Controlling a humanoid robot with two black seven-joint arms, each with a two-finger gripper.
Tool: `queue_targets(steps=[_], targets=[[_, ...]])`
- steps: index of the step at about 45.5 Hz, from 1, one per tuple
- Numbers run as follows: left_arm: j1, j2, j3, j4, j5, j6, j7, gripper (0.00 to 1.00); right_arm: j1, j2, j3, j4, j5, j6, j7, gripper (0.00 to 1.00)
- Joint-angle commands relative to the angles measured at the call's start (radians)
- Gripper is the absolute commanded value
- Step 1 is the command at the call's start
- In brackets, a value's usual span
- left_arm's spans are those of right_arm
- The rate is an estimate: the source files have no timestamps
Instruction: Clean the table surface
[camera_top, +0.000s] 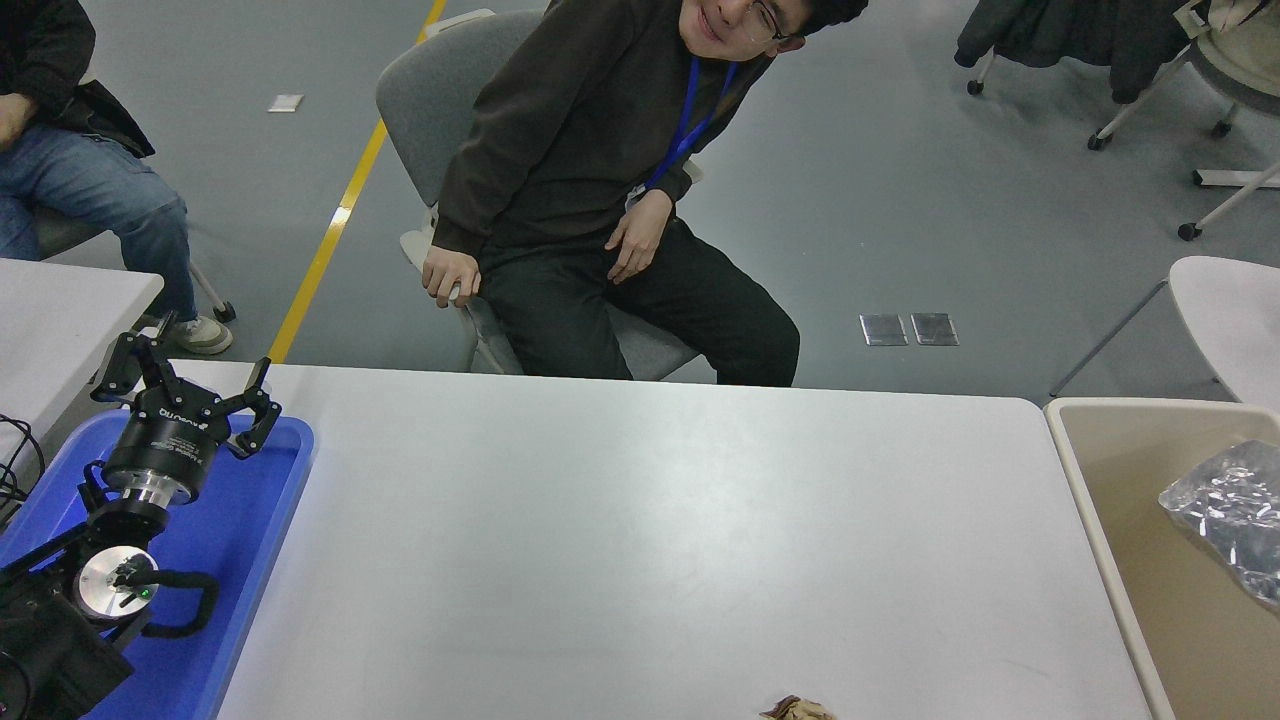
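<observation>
My left pincer (185, 395) hangs spread apart over the flat blue plastic tray (250, 560), the crumpled brown scrap (797, 709) lying just right of the middle on the smooth white worktop (640, 520), near edge.

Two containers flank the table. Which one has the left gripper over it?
The blue tray at the table's left edge; the beige bin on the right has the right gripper at it, out of view.

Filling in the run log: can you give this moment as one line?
left gripper: parked open over blue tray | right arm: not in view | table surface: brown scrap at near edge | beige bin: holds silvery bag
</observation>
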Motion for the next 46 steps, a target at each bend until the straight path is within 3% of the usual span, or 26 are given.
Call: queue_targets(steps=[1,6,18,46], targets=[[0.000,0.000,0.000,0.000,0.000,0.000,0.000,1.00,-0.003,0.004,-0.006,-0.001,0.011,-0.004,-0.007,0.87],[0.000,0.000,0.000,0.000,0.000,0.000,0.000,1.00,0.004,0.008,0.001,-0.001,0.012,-0.006,-0.007,0.97],[0.000,0.000,0.000,0.000,0.000,0.000,0.000,1.00,0.002,0.008,0.027,-0.007,0.034,-0.007,-0.001,0.97],[0.000,0.000,0.000,0.000,0.000,0.000,0.000,1.00,0.043,-0.013,0.194,-0.070,0.446,0.006,-0.001,0.99]])
